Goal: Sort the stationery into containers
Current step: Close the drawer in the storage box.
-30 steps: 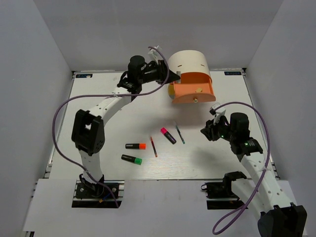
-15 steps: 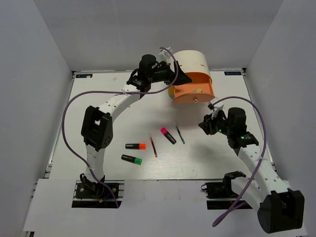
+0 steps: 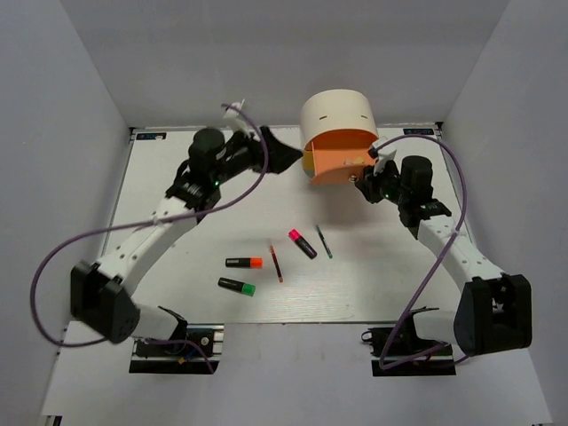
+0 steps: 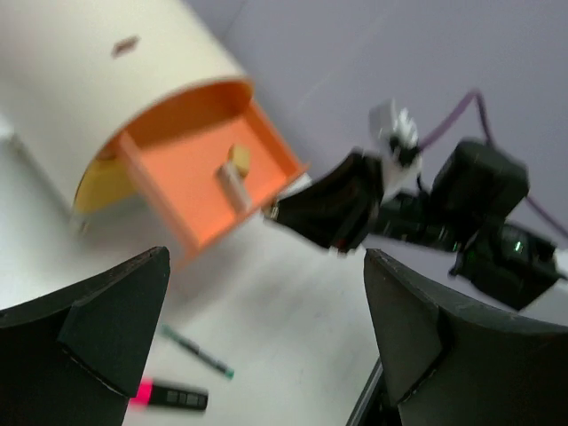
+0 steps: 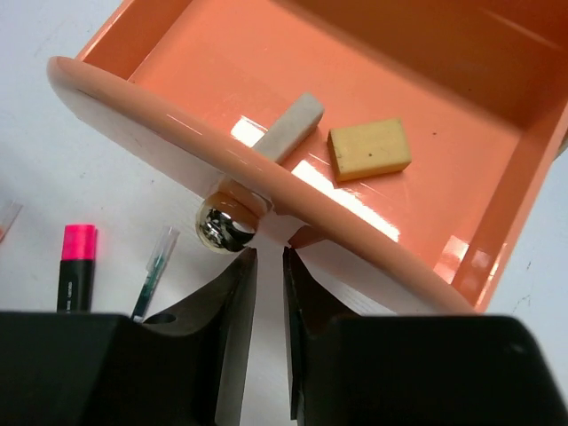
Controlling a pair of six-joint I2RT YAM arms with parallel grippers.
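Backing off toward 8 o'clock, left gripper [image 3: 284, 153] is now spread wide and empty. Right gripper [image 5: 264, 259] has moved up to the drawer [image 3: 342, 162] knob [image 5: 222, 224], jaws narrow, gripping nothing. Grey eraser [image 5: 290, 126] and tan eraser [image 5: 369, 146] are inside, so probably closing next. Highlighters [image 3: 302, 243] and pens [image 3: 324, 241] lie at its 6 o'clock. No legible writing.

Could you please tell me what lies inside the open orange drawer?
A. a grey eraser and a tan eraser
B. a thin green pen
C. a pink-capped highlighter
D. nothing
A: the right wrist view shows a small grey eraser and a tan eraser lying in the open orange plastic drawer.
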